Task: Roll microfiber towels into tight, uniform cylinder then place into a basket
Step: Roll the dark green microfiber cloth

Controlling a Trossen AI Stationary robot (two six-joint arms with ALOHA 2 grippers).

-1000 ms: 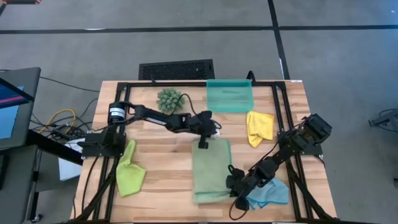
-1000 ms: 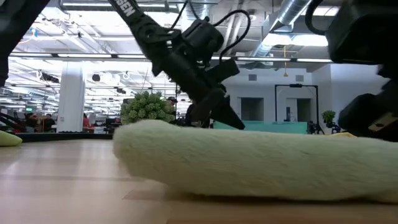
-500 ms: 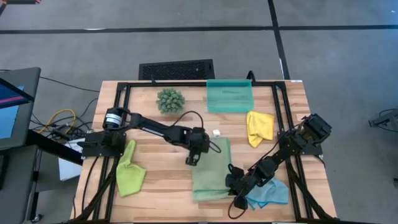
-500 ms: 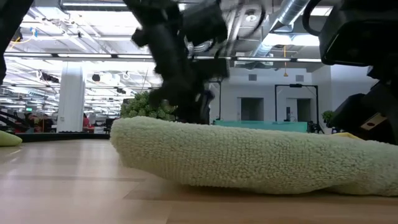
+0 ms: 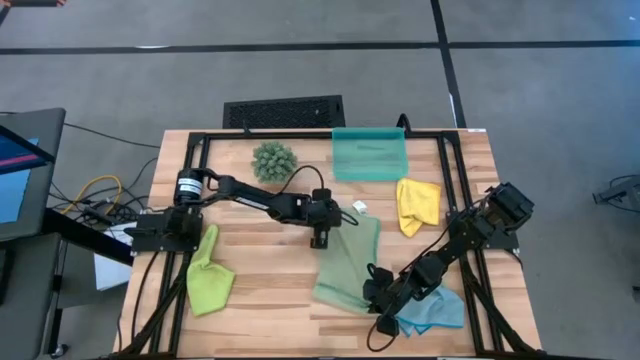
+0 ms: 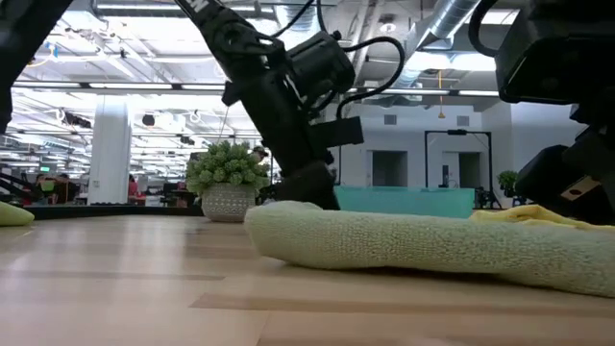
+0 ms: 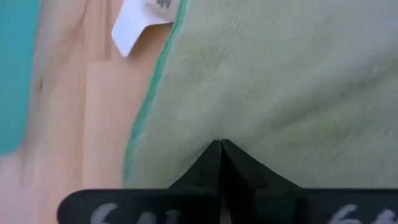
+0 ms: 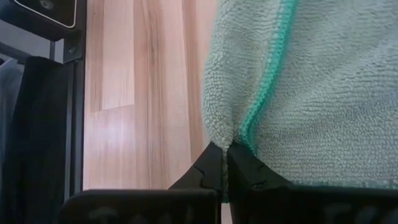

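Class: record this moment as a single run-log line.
left gripper: shut on sage green towel far corner | right gripper: shut on its near corner | basket: holds no towel

Readable text: very little. Low view: white capital lettering on the upper link of the dark arm, cut off by the frame edge; only the ending "EN" can be made out. Left wrist view: white care tag at the hem of the sage green towel; dark print on it, too blurred to read; pale grey characters along the dark bar beneath the fingers, cropped and illegible. High view: white disc label on the left arm's base joint, marks too small to read; no print legible on the basket or the table.
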